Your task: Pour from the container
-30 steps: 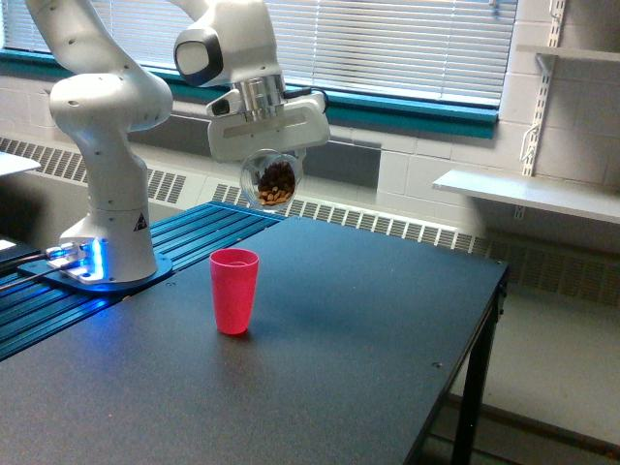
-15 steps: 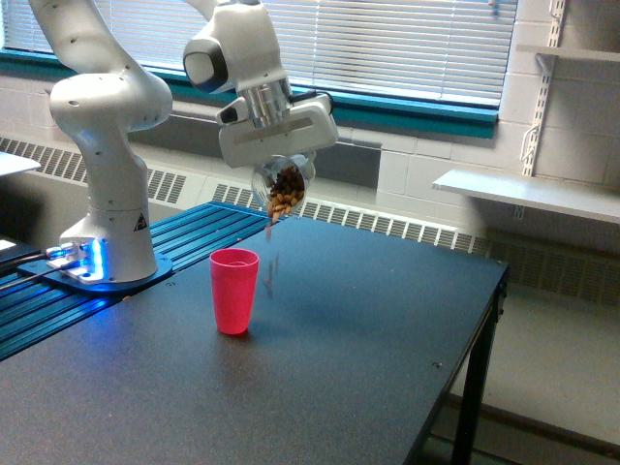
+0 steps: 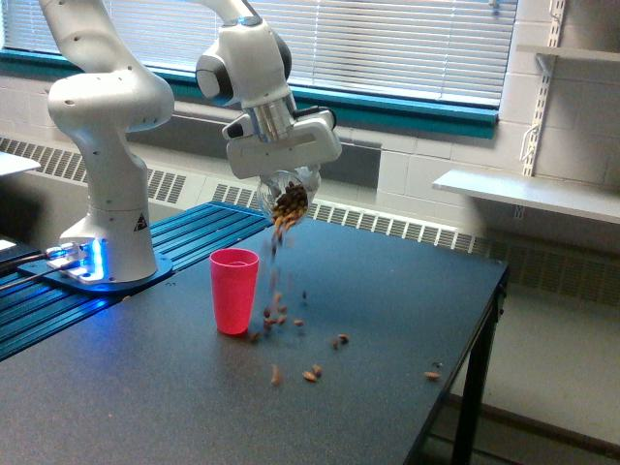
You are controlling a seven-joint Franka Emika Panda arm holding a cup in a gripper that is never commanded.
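Above table, gripper tips unlabelled container

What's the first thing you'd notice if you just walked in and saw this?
Nuts are raining out of the clear jar that the white robot arm's gripper holds tipped above the black table. They are missing the pink cup, which stands a little toward the exterior view's left of the stream. Brown nuts lie scattered on the table beside the cup, one far off near the table's edge on the exterior view's right.

One jar, one cup, several scattered nuts.
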